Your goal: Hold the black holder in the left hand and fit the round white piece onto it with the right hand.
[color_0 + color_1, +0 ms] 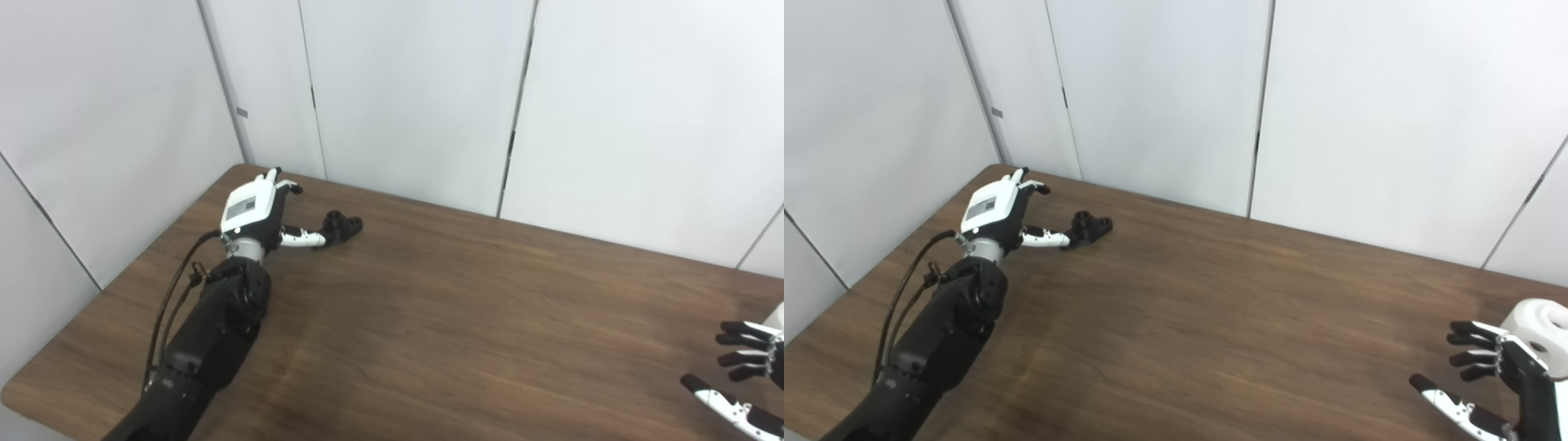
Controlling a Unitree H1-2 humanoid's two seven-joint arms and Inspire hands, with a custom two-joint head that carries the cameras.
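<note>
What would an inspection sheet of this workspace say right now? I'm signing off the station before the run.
Surface: brown wood-grain table, bare in the middle.
Job's things: black holder lying at far left; round white piece at the right edge.
Clutter: nothing seen.
Hands: left hand open, thumb tip at the holder, not gripping it; right hand open, fingers spread, beside the white piece.
Cables: black cables looped along the left forearm.
Surroundings: plain white wall panels.
</note>
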